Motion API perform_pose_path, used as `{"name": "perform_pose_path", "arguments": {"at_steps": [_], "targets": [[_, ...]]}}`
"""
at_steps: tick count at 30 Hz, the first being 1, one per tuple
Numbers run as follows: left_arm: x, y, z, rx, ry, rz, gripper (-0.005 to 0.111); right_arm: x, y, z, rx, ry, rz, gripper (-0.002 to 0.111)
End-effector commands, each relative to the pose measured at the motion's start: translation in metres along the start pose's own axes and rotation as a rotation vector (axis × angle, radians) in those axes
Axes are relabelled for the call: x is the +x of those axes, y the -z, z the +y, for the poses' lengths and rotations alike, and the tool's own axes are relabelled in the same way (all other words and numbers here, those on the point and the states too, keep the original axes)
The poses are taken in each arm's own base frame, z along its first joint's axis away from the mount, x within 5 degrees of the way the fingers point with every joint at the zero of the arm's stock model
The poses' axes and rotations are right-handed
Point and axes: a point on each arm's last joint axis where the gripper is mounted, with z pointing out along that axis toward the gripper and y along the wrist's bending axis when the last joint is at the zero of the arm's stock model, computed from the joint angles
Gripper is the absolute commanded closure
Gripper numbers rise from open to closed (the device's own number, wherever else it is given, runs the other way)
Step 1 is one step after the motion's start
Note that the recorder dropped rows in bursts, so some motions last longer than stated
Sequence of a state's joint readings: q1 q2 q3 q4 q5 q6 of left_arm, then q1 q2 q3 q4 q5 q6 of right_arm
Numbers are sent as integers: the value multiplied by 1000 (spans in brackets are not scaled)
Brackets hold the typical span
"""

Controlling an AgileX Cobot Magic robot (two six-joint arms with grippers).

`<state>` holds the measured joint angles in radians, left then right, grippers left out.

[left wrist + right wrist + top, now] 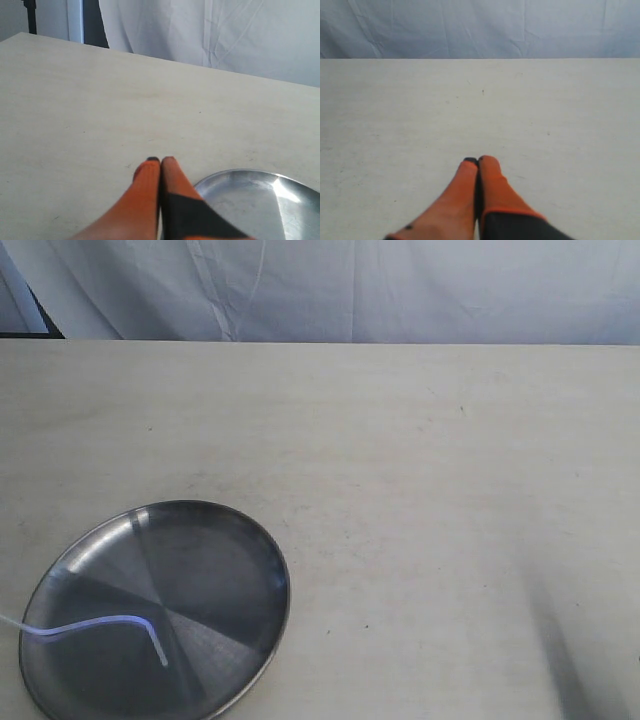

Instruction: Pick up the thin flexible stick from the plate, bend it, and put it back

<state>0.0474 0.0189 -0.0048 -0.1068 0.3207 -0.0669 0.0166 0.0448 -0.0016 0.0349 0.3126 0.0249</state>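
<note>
Seen from the exterior view, the table (420, 490) gives broad passing room from 9 o'clock round through 12 to 5 o'clock. At 7 o'clock sits the low-rimmed plate (205, 555), with the thin flexible stick (100, 621) lying kinked across it and overhanging its 9 o'clock rim. A white cloth (400, 290) closes off the 12 o'clock edge.

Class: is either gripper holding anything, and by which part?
Nothing: the left gripper and right gripper are shut empty; the stick lies on the plate.
</note>
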Motion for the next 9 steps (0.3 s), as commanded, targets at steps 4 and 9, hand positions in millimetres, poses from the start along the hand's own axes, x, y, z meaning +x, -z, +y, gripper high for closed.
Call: {"name": "perform_pose_path", "arguments": {"at_steps": [4,9], "targets": [[0,0,0,10,9,-15,107,0,0,0,4,2,-11,108],[-2,1,-1,13,8,-46,107,0,0,0,4,2,-11,108]]}}
